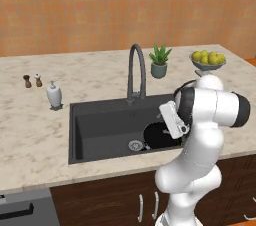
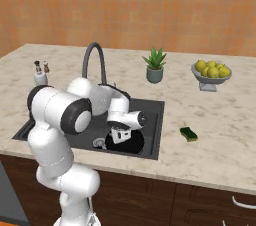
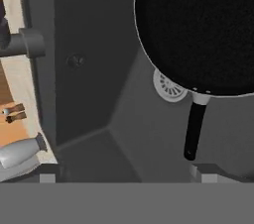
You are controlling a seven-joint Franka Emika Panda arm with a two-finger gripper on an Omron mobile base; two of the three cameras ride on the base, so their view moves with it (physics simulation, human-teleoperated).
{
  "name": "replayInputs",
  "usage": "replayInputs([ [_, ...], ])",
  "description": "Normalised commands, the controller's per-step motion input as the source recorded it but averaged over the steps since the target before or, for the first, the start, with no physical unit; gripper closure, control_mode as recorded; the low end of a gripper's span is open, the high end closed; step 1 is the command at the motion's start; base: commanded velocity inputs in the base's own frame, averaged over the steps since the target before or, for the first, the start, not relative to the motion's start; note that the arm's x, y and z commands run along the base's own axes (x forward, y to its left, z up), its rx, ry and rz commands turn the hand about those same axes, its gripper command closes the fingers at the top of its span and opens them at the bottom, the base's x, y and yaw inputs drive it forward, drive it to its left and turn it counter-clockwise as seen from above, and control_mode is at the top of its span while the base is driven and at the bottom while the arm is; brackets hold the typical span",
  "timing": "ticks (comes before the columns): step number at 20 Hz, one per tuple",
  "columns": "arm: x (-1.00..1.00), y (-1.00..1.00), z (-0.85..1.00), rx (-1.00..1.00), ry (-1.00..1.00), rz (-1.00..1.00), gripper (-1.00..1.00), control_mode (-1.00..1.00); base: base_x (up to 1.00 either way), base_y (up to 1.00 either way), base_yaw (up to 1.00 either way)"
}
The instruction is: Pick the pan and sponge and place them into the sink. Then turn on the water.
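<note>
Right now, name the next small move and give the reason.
Probably lift the open gripper straight up out of the sink, then swing toward the sponge. The pan already lies in the basin, its handle free between the spread fingertips, while the sponge sits on the counter right of the sink.

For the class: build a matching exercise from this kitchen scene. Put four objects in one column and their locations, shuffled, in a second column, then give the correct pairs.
Objects:
1. pan
2. sponge
3. fruit bowl
4. soap dispenser

Locations:
A. on the counter to the right of the sink
B. on the counter to the left of the sink
C. inside the sink, partly over the drain
D. at the far right of the counter, near the potted plant

Pairs: 1-C, 2-A, 3-D, 4-B
</note>
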Motion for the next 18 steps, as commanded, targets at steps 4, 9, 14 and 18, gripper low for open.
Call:
replayInputs([
  [4,-0.39,-0.28,1.00,-0.01,-0.02,0.00,-1.00,-1.00,0.00,0.00,0.00],
  [9,-0.59,-0.19,1.00,-0.07,-0.11,-0.06,-1.00,-1.00,0.00,0.00,0.00],
  [14,-0.43,-0.18,1.00,-0.04,-0.04,-0.10,-1.00,-1.00,0.00,0.00,0.00],
  [18,-0.48,-0.57,0.88,-0.05,0.00,-0.16,-1.00,-1.00,0.00,0.00,0.00],
])
